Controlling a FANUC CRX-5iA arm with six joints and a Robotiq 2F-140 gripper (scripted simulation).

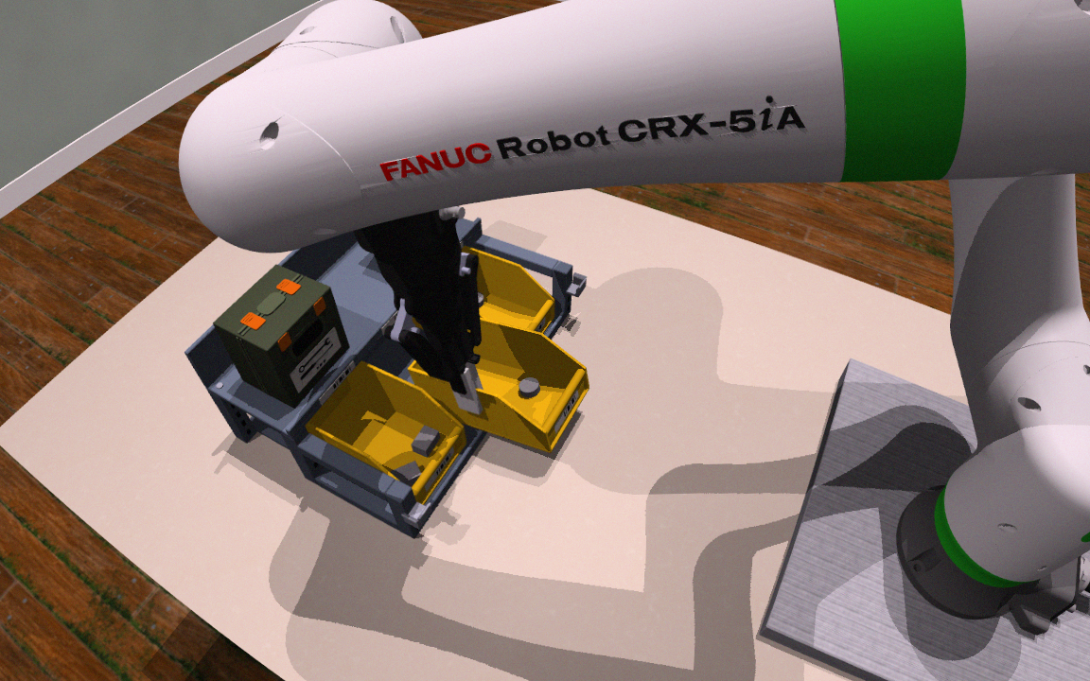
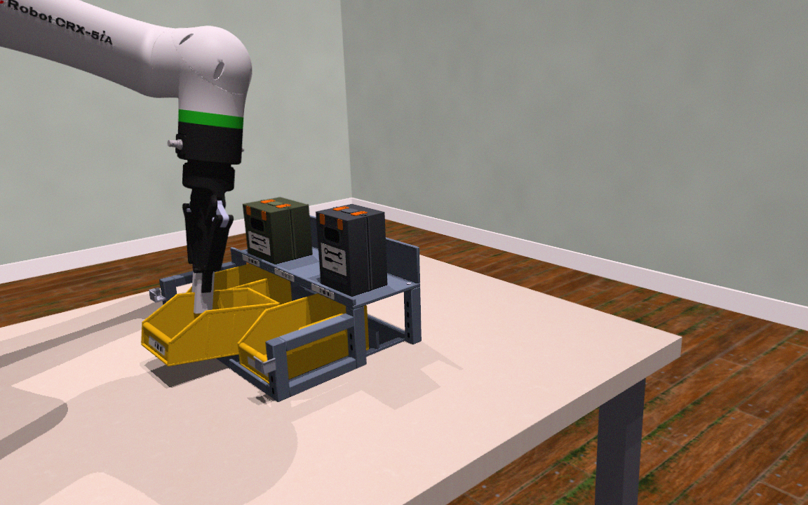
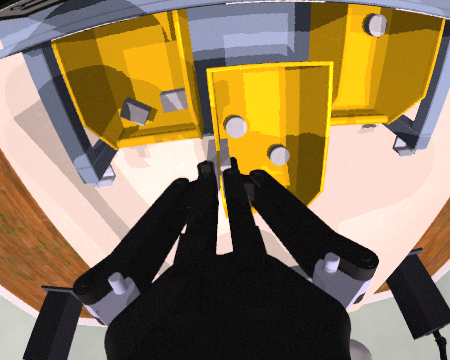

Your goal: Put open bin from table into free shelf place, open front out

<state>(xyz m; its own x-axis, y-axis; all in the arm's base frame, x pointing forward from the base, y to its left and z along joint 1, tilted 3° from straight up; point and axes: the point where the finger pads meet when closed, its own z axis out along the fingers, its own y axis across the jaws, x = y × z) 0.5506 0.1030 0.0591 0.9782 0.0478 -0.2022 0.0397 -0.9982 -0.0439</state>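
The gripper (image 3: pixel 219 170) is clenched on the thin side wall of the middle yellow bin (image 1: pixel 532 393) — 2 round parts (image 3: pixel 236 127) lie inside. This bin hangs partly in the shelf (image 2: pixel 409 285)'s middle slot, its open front jutting out past the shelf's front lip, between 2 seated neighbour bins (image 1: pixel 379 423) — its front looks tipped slightly up.
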